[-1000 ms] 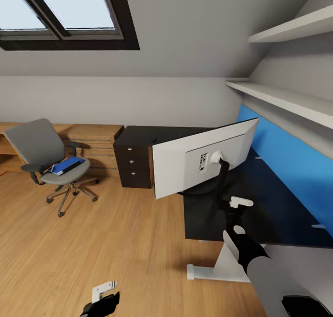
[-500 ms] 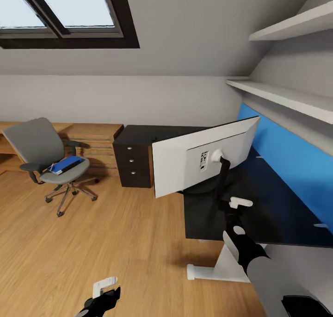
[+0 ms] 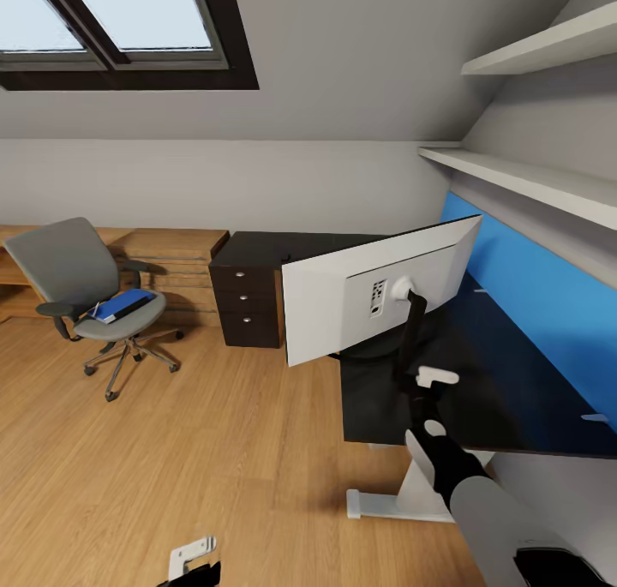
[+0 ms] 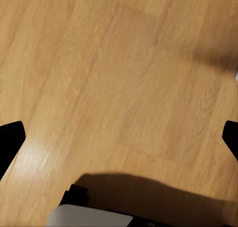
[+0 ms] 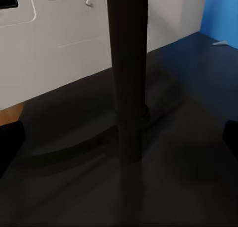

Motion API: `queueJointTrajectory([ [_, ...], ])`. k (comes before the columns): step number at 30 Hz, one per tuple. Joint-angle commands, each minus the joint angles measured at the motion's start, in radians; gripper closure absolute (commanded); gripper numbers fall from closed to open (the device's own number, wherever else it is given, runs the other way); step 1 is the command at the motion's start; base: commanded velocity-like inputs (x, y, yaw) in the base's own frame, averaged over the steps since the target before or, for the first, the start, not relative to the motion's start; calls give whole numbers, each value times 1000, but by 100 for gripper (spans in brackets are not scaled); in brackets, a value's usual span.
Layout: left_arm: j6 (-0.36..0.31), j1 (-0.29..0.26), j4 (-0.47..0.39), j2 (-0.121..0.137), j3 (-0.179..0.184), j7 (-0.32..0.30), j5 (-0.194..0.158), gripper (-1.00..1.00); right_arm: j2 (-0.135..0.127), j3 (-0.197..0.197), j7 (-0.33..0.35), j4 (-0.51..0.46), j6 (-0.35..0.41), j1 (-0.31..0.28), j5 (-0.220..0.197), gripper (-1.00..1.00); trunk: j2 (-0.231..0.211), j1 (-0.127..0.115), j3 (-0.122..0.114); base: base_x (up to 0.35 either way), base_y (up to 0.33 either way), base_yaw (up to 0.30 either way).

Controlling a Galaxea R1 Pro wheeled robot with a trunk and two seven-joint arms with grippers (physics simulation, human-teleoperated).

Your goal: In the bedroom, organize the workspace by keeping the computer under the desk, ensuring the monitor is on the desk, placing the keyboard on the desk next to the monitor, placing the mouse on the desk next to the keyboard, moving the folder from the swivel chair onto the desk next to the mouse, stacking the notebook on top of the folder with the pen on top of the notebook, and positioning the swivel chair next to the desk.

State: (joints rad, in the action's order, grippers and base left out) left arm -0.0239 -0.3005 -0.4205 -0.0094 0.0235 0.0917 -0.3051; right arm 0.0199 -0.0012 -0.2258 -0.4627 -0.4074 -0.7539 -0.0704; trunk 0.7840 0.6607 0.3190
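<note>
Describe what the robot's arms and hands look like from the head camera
The right arm has a pale grey rounded forearm shell, a black wrist section with a white band, and a white bracket at the right hand. The left hand shows black with a similar white bracket. No cables or markings are visible.

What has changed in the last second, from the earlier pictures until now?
The right tool has drawn slightly toward the monitor's stand, its jaws open on either side and not yet touching. The left tool has sunk lower toward the floor. The monitor on the desk, the swivel chair and the folder on its seat stayed as they were.
</note>
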Motion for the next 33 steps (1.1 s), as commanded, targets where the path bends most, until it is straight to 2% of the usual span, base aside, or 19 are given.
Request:
queueJointTrajectory([
  [1,-3,0,3,0,3,5,-6,-100,2,0,1,4,-5,-1,-7,-100,1,0,1,0,0,0],
  [7,-2,0,36,5,3,2,-5,-100,5,0,2,30,-6,0,-5,-100,1,0,1,0,0,0],
  [20,1,0,47,7,3,2,-4,-100,5,0,2,37,-7,0,-5,-100,1,0,1,0,0,0],
  [33,72,0,65,8,3,2,-5,-100,4,0,2,38,-7,-1,-4,-100,1,0,1,72,0,0],
])
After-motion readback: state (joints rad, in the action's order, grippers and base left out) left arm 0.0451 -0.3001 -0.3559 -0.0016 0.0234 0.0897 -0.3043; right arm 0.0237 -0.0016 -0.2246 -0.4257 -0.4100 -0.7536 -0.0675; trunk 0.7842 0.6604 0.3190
